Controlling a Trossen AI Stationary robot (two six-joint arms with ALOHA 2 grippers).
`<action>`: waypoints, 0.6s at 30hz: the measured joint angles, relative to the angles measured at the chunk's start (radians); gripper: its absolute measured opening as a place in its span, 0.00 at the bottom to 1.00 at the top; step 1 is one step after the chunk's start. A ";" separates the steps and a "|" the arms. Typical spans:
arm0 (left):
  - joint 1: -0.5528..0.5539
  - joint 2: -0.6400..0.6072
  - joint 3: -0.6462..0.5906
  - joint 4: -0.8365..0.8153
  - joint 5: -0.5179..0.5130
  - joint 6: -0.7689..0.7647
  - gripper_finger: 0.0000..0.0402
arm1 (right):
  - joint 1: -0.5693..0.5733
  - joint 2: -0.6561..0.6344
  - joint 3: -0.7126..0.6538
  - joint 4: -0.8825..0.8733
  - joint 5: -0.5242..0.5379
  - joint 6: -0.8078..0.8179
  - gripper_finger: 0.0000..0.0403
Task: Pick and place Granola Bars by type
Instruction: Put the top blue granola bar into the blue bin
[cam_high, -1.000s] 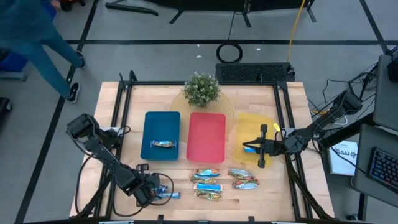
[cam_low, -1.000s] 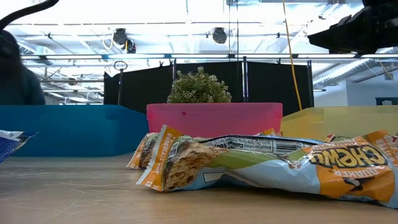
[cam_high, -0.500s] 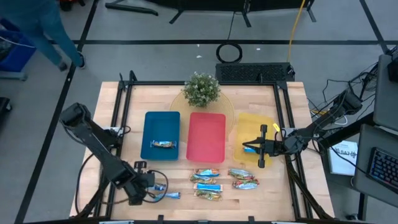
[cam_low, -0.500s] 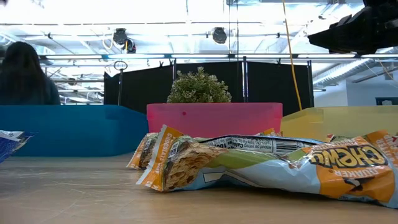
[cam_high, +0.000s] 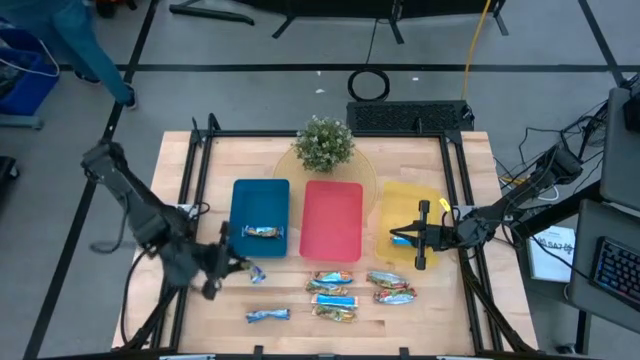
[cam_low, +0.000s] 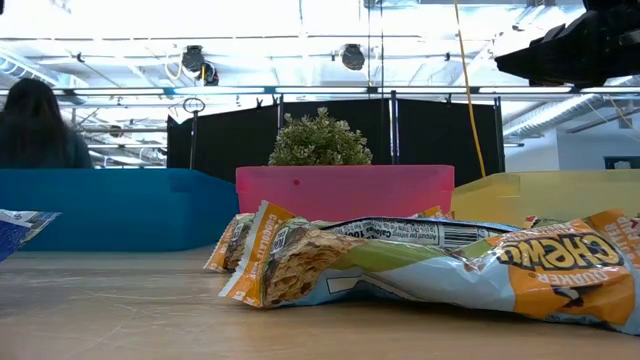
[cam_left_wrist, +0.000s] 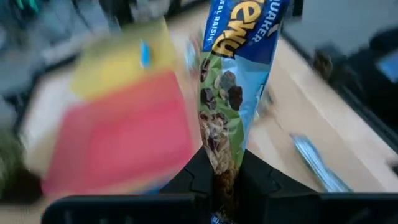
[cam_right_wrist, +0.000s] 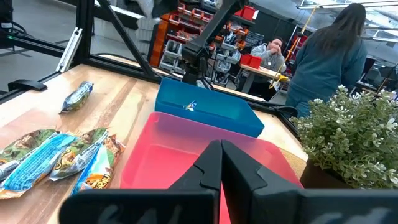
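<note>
My left gripper (cam_high: 238, 268) hangs over the table's left front part, just near of the blue tray (cam_high: 243, 205), shut on a blue-and-green granola bar (cam_left_wrist: 239, 62). Another blue bar (cam_high: 268, 315) lies flat by the near edge. One bar (cam_high: 262, 232) lies in the blue tray. Several bars (cam_high: 350, 295) lie in a cluster near the red tray (cam_high: 332, 220); they fill the low view (cam_low: 430, 260). My right gripper (cam_high: 412, 238) waits shut over the yellow tray (cam_high: 410, 200), beside a small blue bar (cam_high: 400, 238). My left gripper pinches the bar by one end (cam_left_wrist: 221, 158) between its two fingers (cam_left_wrist: 194, 177). The bar runs on straight out from the fingers, in line with them. It is lifted clear of the table.
A potted plant (cam_high: 324, 143) stands at the far edge behind the trays. Black frame rails (cam_high: 200, 180) run along both table sides. A person (cam_right_wrist: 329, 59) stands beyond the table at the far left. Bare wood (cam_high: 300, 330) lies between the lone bar and the cluster.
My left gripper has risen from the near left corner and swung toward the far edge, up to the blue tray's near side, carrying one bar lifted clear. The other blue bar stayed on the table by the near edge. A person moved at the far left.
</note>
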 joint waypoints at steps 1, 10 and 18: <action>0.026 -0.025 -0.041 0.094 0.032 0.071 0.12 | 0.000 0.000 0.000 0.000 0.000 -0.001 0.00; 0.221 -0.294 -0.439 0.538 0.170 0.280 0.09 | 0.000 0.000 0.000 -0.010 0.000 0.008 0.00; 0.394 -0.410 -0.566 0.578 0.055 0.035 0.11 | 0.000 0.000 0.000 -0.022 0.000 0.009 0.00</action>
